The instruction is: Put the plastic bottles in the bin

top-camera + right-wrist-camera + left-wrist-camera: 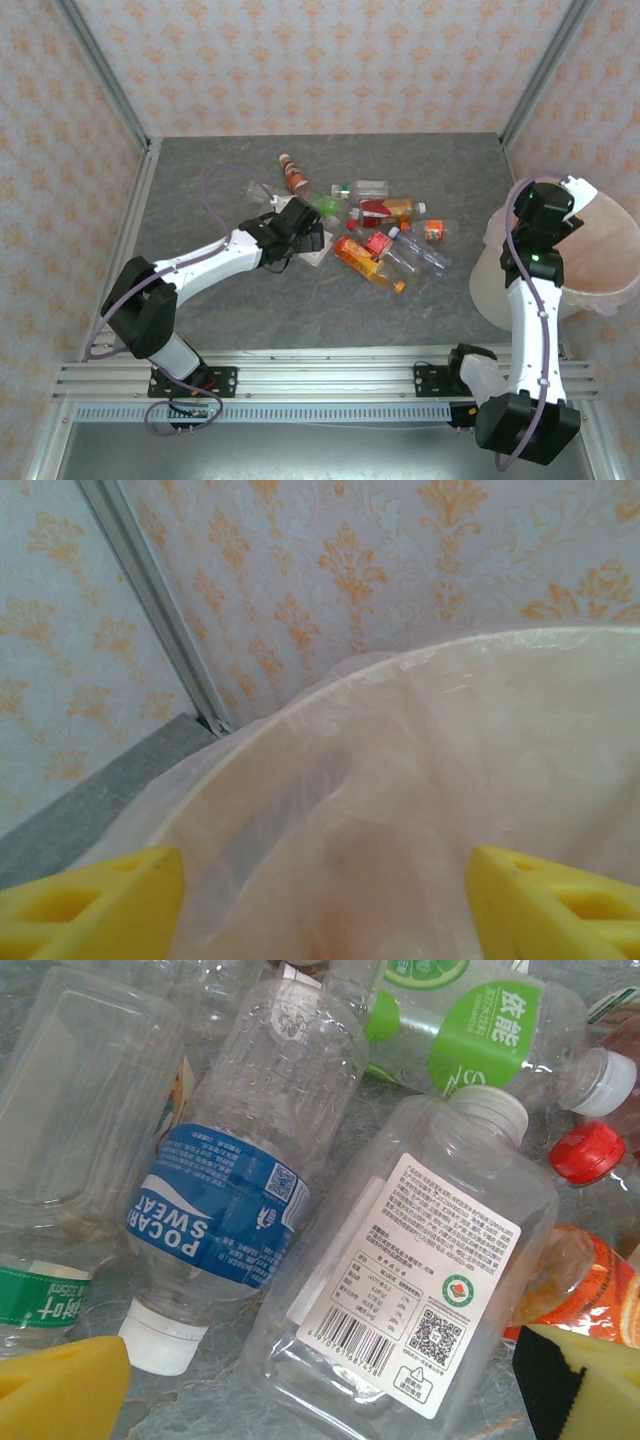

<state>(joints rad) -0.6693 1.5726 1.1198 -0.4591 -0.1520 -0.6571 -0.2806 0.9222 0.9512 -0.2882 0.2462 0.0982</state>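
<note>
Several plastic bottles (380, 235) lie in a loose pile at the table's middle back. My left gripper (305, 225) hovers low over the pile's left end, open. In the left wrist view its yellow fingers (60, 1390) straddle a square clear bottle with a white printed label (410, 1290), without touching it. Beside that bottle lie a blue-labelled Pocari Sweat bottle (215, 1205) and a green-labelled bottle (470, 1035). The bin (610, 250), beige with a pinkish bag, stands at the right. Over its rim hangs my right gripper (560, 200), open, with nothing between its fingers (90, 905).
A brown bottle (292, 173) lies apart at the back of the pile. An orange bottle (360, 258) and a small orange-labelled one (434, 231) sit on the pile's near and right sides. Metal frame posts and patterned walls close in the table.
</note>
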